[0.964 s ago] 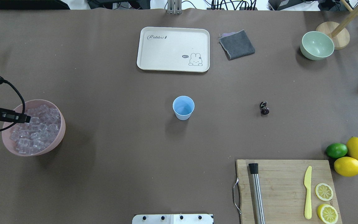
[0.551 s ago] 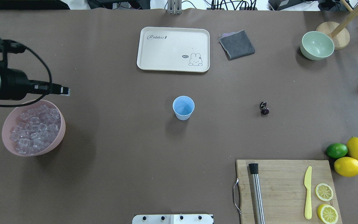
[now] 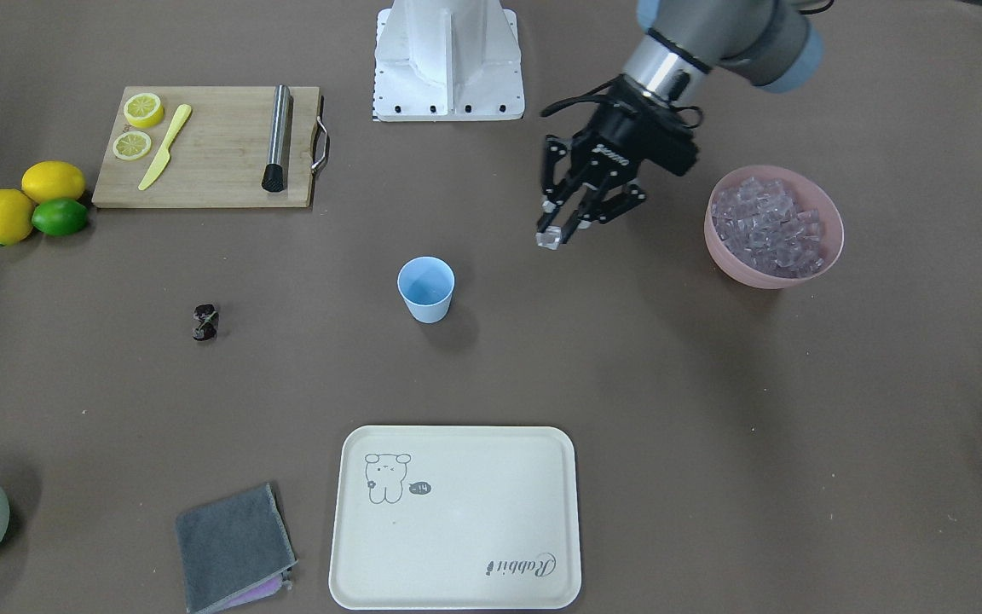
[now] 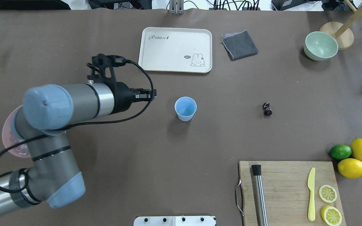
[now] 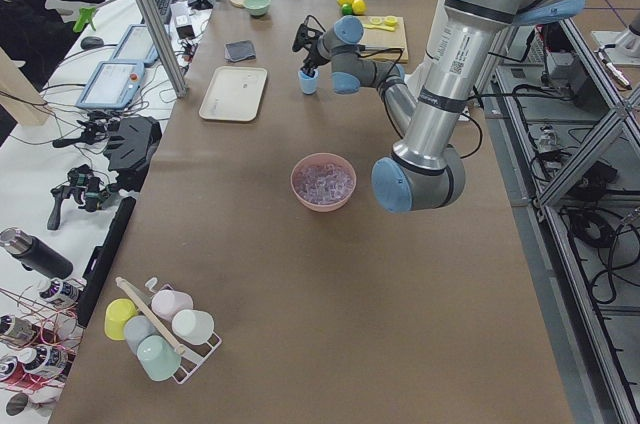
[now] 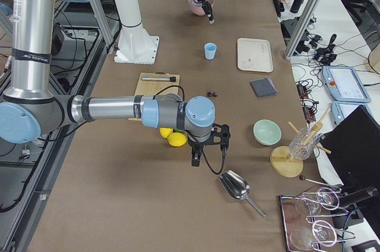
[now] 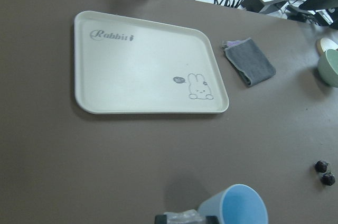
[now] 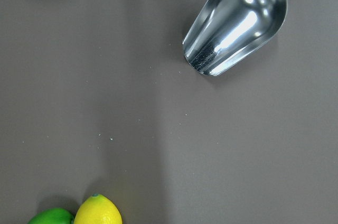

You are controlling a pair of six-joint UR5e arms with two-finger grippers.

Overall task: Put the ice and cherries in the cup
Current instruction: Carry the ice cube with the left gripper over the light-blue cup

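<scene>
One ice cube (image 3: 549, 240) pinched in L gripper (image 3: 553, 232), up in the air btwn the one cup (image 3: 426, 290) and the one pink bowl (image 3: 828, 251), which is heaped w/ more cubes (image 3: 765, 223). Cup upright, mid-table. Two cherries (image 3: 205, 322) on the table, well apart from cup. R gripper (image 6: 196, 158) near two lemons (image 6: 176, 139) and one scoop (image 6: 235, 185); its fingers, can't tell.

Overhead: behind robot base (image 3: 448, 51), looking forward-down. Front: opposite, facing it, steep. Side cameras: table (image 4: 137, 157) ends, far back. Wrist cameras: close. Overhead and front share cup (image 4: 185, 108), tray (image 4: 168, 53).
</scene>
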